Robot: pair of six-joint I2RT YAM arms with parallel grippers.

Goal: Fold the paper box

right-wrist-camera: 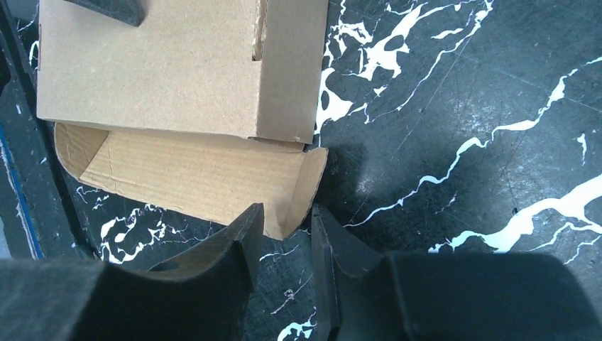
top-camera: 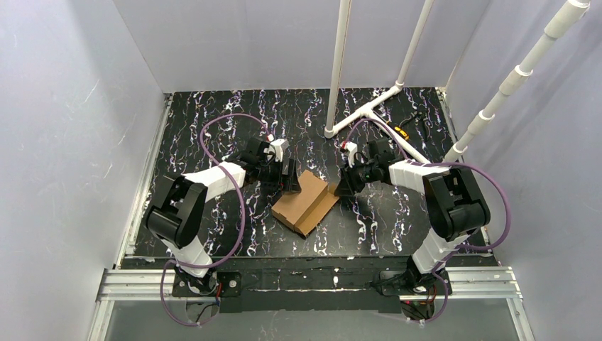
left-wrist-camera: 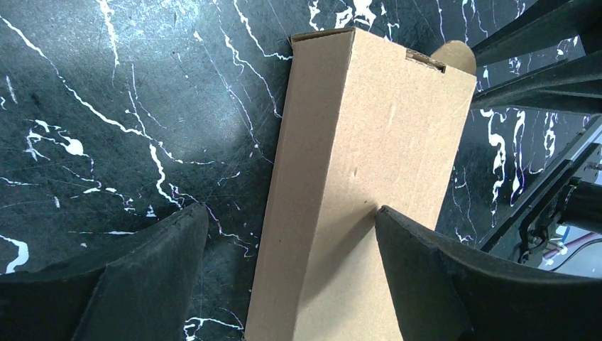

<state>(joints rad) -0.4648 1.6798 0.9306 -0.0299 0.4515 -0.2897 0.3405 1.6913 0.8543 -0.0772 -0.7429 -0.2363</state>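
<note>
Here, left gripper (left-wrist-camera: 291, 213) agape at the paper box's edge, one finger over its top; right gripper (right-wrist-camera: 285, 213) narrow around its flap (right-wrist-camera: 206, 177), grip unclear.

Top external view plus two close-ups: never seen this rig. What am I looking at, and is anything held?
The top external view looks down from above on two robot arms, the left arm and the right arm, bolted at the table's near edge. The other two pictures come from a camera on each wrist, looking past that arm's own two-finger tool. On the black marbled table lies one brown cardboard paper box, partly folded, with a flap open. At the back stand white pipes. The left tool is open, with one finger over the box's top and the other off its side. The right tool has its fingers nearly together around a flap's corner. Whether it grips, I cannot tell.
</note>
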